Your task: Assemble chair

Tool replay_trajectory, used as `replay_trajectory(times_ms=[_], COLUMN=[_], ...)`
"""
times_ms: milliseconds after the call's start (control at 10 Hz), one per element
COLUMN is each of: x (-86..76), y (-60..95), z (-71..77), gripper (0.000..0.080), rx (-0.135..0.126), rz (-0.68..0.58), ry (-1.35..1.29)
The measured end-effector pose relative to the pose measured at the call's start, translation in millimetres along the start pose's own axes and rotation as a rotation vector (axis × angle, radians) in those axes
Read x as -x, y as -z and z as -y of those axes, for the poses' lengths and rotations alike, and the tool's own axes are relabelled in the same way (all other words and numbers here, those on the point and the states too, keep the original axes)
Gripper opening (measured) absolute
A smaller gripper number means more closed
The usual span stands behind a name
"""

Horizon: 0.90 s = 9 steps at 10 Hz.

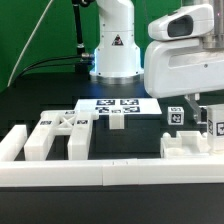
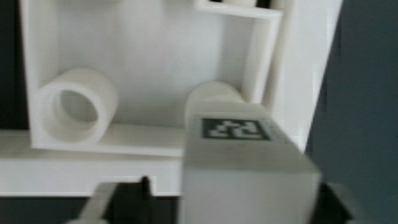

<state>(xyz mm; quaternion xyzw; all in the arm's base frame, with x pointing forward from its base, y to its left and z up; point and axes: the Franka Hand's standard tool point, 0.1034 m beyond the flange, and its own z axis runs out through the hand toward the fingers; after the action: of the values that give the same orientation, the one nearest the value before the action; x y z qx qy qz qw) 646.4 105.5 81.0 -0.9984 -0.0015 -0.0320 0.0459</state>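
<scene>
In the wrist view a white tagged chair block runs straight between my gripper. Its dark fingers stand on both sides of the block, still fairly open and closing. Behind the block stands a white chair panel with a round ring on it. In the exterior view my gripper hangs low over the white chair piece at the exterior view's right, and the tagged block hides the fingertips. Barred chair frames lie at the exterior view's left. A small white block stands near the middle.
The marker board lies flat behind the small block. A long low white border rail runs along the front of the black table. The robot's white base stands at the back.
</scene>
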Motion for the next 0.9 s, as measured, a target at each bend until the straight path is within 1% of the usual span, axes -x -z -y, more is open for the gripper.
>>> replay_trajectory(times_ms=[100, 200, 300, 500, 700, 900], x=[0.1, 0.1, 0.3, -6.7, -7.3, -5.3], y=[-0.1, -0.1, -0.3, -2.4, -3.5, -3.9], z=[0.2, 0.3, 1.0, 4.6, 7.8, 8.5], gripper=[0.0286, 0.0286, 0.0286, 0.0286, 0.0286, 0.0287], rx=[0.0, 0.0, -0.001, -0.001, 0.003, 0.009], rz=[0.0, 0.0, 0.001, 0.043, 0.042, 0.022], ry=[-0.064, -0.095, -0.179, -0.44, -0.708, -1.035])
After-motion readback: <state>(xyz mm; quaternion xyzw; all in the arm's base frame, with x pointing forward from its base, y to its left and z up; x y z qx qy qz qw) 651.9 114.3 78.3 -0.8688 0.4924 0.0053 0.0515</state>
